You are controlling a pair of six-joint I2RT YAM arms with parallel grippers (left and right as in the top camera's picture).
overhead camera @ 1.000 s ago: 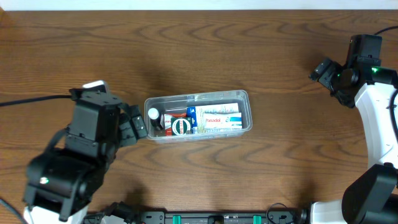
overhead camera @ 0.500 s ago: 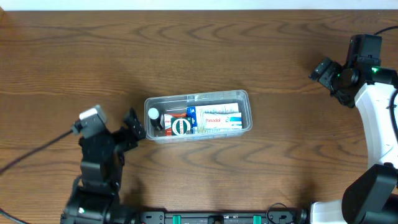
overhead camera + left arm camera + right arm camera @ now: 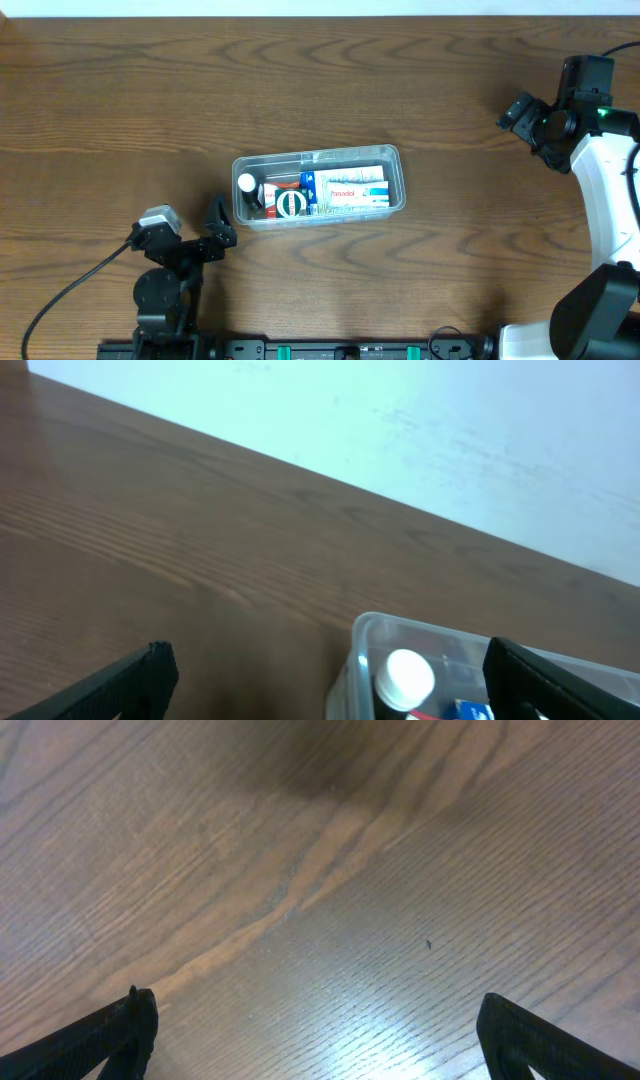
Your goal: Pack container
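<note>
The clear plastic container (image 3: 318, 187) sits mid-table, holding a white-capped bottle (image 3: 246, 183), a green box with a round white logo (image 3: 290, 203) and a Panadol box (image 3: 345, 191). My left gripper (image 3: 216, 225) is open and empty, well above the table at the front left, just off the container's left end. In the left wrist view the container's corner (image 3: 365, 635) and the white cap (image 3: 407, 676) show between the spread fingertips (image 3: 150, 665). My right gripper (image 3: 522, 118) is open and empty at the far right over bare wood, its fingertips (image 3: 135, 1015) wide apart.
The wooden table (image 3: 300, 90) runs to a pale wall at the back (image 3: 450, 420). A black cable (image 3: 70, 285) trails from the left arm at the front left. The right arm's white body (image 3: 605, 190) stands along the right edge.
My left arm has pulled back and down toward the front edge, away from the container's left end, staying open. The right arm and the container have not moved.
</note>
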